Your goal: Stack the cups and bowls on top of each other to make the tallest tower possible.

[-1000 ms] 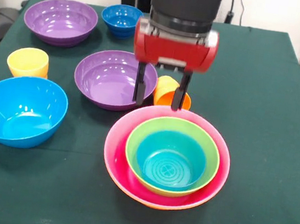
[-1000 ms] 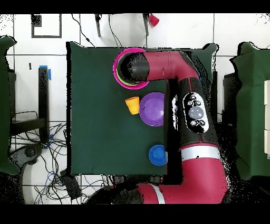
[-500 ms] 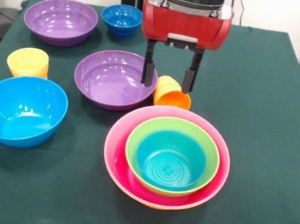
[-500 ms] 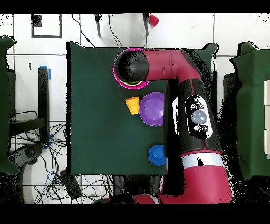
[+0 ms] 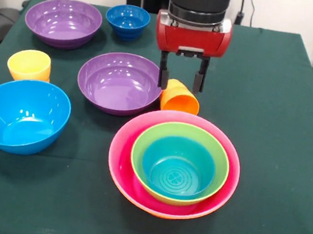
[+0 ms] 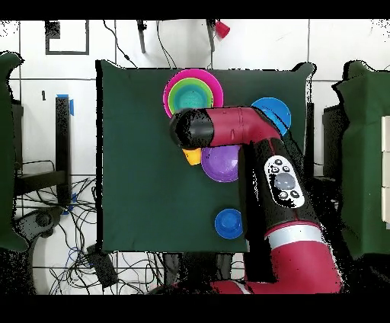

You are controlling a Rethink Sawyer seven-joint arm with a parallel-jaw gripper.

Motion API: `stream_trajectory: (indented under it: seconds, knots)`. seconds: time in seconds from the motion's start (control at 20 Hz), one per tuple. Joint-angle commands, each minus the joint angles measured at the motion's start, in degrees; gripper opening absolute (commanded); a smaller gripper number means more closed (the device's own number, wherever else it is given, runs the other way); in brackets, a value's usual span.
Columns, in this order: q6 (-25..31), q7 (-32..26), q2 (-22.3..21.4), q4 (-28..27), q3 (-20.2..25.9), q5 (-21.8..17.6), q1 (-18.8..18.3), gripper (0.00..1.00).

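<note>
- The gripper (image 5: 181,79) hangs right over the orange cup (image 5: 179,97); its two dark fingers (image 5: 163,76) stand spread, one on each side of the cup's upper end, and nothing is held between them.
- That orange cup lies tipped on its side on the green tablecloth (image 5: 284,111), just beside the nearer purple bowl (image 5: 119,83) and just behind the rim of the tower (image 5: 174,164); whether the fingers touch the cup, I cannot tell.
- The tower sits at the front of the table; an orange edge peeks out under the pink bowl (image 5: 124,167), the green bowl (image 5: 140,149) nests inside the pink one, and the teal bowl (image 5: 177,169) nests inside the green.
- Off to the side, the light blue bowl (image 5: 20,115) stands alone, upright; just behind it the yellow cup (image 5: 29,65) stands upright too, apart from everything.
- At the far edge, the second purple bowl (image 5: 63,21) and the small dark blue bowl (image 5: 127,20) sit near each other, not touching.
- From overhead, the red arm (image 6: 251,137) reaches across the table and covers most of the orange cup; only a sliver of orange shows beside the purple bowl; the tower lies partly under the arm, its pink, green and teal rings all still partly in view.
</note>
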Motion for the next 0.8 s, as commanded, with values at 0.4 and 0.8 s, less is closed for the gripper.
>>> stream_trajectory:
  seconds: [0.4,0.8]
  knots:
    - [-11.2,-2.3,8.7,10.4,2.6,-5.2,-2.3,1.0]
    - [-12.5,1.1,5.3,16.9,0.8,-4.5,-1.0,1.0]
